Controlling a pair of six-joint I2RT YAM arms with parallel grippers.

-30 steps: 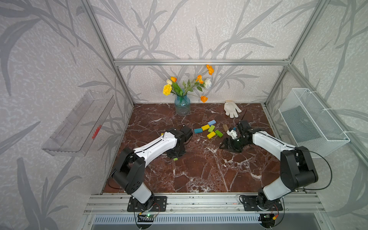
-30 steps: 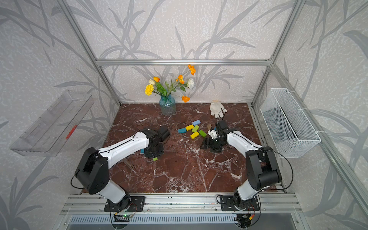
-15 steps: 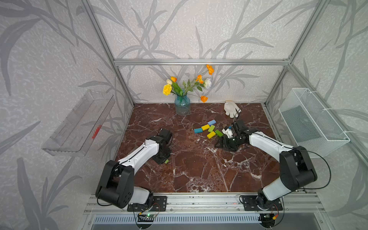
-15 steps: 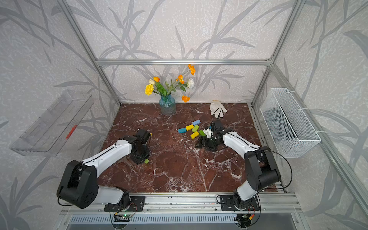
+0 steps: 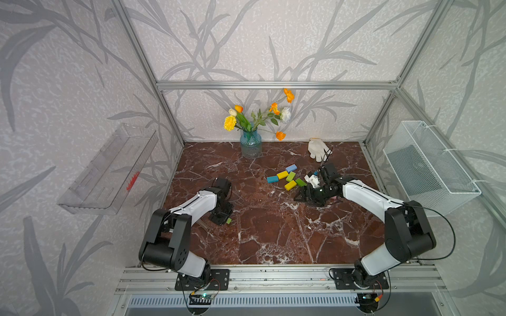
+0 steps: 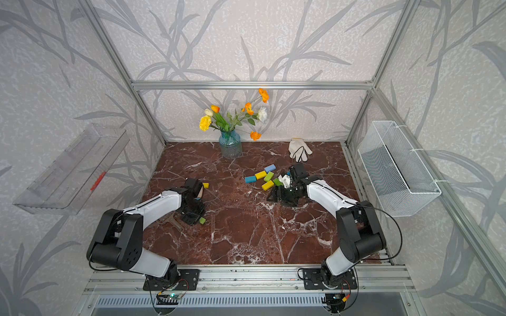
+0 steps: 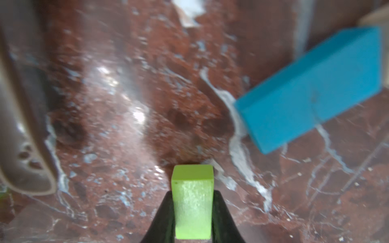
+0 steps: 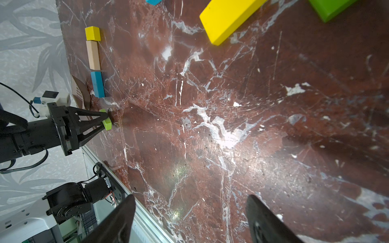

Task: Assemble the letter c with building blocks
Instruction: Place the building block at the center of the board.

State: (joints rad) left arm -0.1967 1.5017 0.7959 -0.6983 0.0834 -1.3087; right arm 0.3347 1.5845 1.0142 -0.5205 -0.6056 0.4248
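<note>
My left gripper [image 7: 192,193] is shut on a lime green block [image 7: 192,210], held low over the table at the front left [image 5: 229,220]. Just beyond it in the right wrist view, a yellow block [image 8: 92,33], a tan block [image 8: 93,55] and a blue block [image 8: 97,84] lie end to end in a line. The blue block [image 7: 309,88] also shows in the left wrist view. My right gripper [image 8: 189,202] is open and empty, low over bare table [image 5: 299,197]. Several loose blocks lie beside it, among them a yellow one [image 5: 290,185] and a green one [image 5: 300,182].
A blue glass vase with flowers [image 5: 250,145] and a white glove [image 5: 316,149] stand at the back. A flat brownish tool [image 6: 172,222] lies under my left arm. A wire basket [image 5: 427,164] hangs on the right wall and a clear tray [image 5: 109,169] on the left wall.
My left gripper has carried the green block left and slightly toward the front, next to the line of blocks. The right gripper has shifted a little to the left, still open.
</note>
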